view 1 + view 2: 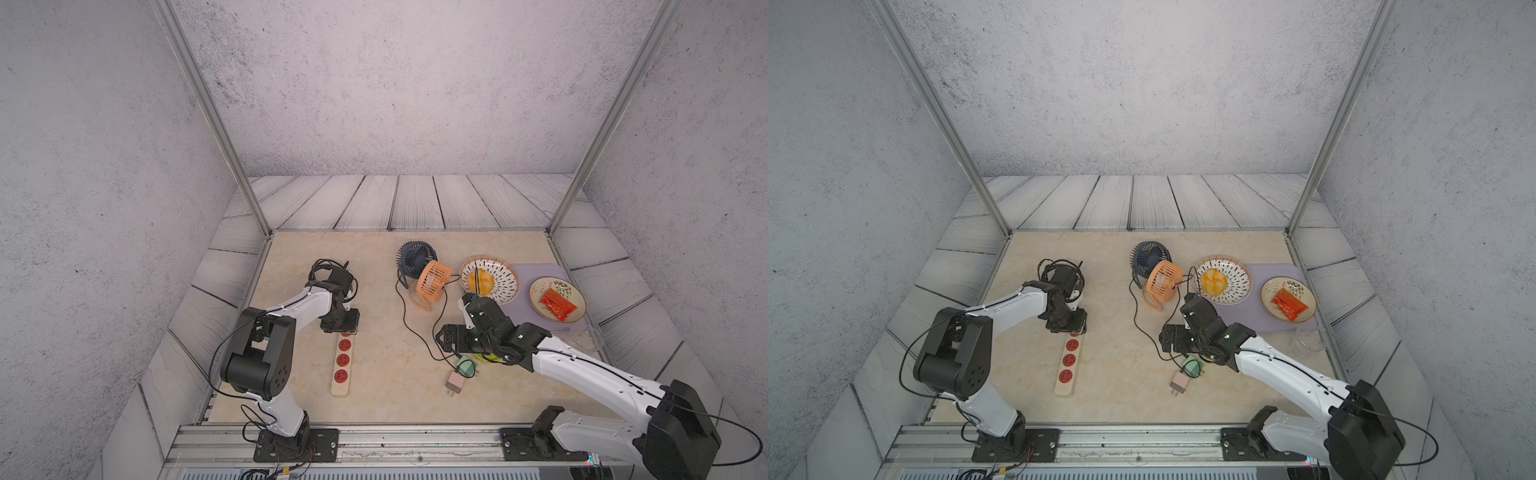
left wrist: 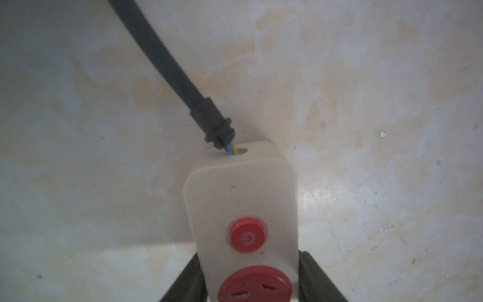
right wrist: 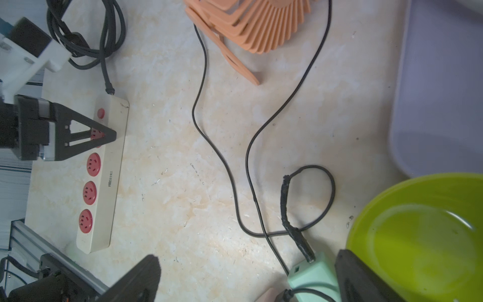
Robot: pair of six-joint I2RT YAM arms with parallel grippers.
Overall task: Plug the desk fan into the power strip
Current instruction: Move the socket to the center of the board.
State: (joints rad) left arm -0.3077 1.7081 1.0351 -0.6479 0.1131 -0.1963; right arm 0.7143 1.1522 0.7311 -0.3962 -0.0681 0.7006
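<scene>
Only the left wrist view shows the far end of the power strip [image 2: 243, 198] up close. It shows the red button [image 2: 247, 234] and the black cord [image 2: 167, 65], whose collar sits out of its hole so blue and yellow wires show. There the left gripper [image 2: 248, 264] has one of its fingers [image 2: 187, 282] on each long side of the strip, touching it, so it is closed on the strip. In both top views that end is hidden under the gripper, and only three red sockets show. The strip lies flat in the left half of the table [image 1: 374, 399], with its free end near the front edge.

The right wrist view shows the right gripper [image 3: 248, 257] with its fingers far apart, holding nothing. A green plug [image 3: 311, 274] sits between them, close to one finger and beside a green bowl [image 3: 418, 235]. In the top views the arm hides most of that bowl.

A pink plug [image 1: 455, 382] lies just beside the green one. Thin black cords [image 3: 282, 198] loop across the middle to an orange fan [image 1: 433, 283] and a dark blue fan [image 1: 415, 257] near the back edge. A white bowl [image 1: 509, 286] and a plate [image 1: 540, 291] sit on a purple mat [image 1: 540, 272] by the right edge. There is bare table between the strip and the plugs.
</scene>
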